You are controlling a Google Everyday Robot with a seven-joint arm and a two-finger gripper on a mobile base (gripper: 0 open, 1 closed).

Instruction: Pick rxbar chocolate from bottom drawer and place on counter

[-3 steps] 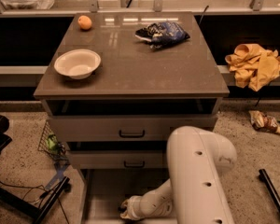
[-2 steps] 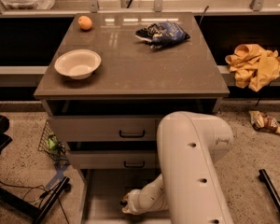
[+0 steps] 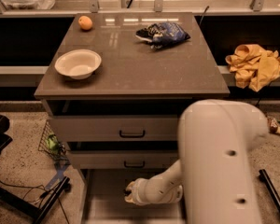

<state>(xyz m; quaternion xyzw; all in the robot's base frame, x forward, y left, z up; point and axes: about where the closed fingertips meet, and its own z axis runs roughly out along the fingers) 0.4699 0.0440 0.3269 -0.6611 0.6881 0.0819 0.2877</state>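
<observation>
The gripper (image 3: pixel 129 193) is down inside the bottom drawer (image 3: pixel 105 197), and I cannot tell if it grips anything or where the rxbar chocolate is, so it should lift slowly and straight before going up to the counter (image 3: pixel 140 69).

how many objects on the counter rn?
3: orange back left, white bowl front left, blue chip bag back right. Gripper is down in the bottom drawer; the arm may hide things there.

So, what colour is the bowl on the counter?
Cream-white bowl, camera view; hand down in the bottom drawer.
</observation>
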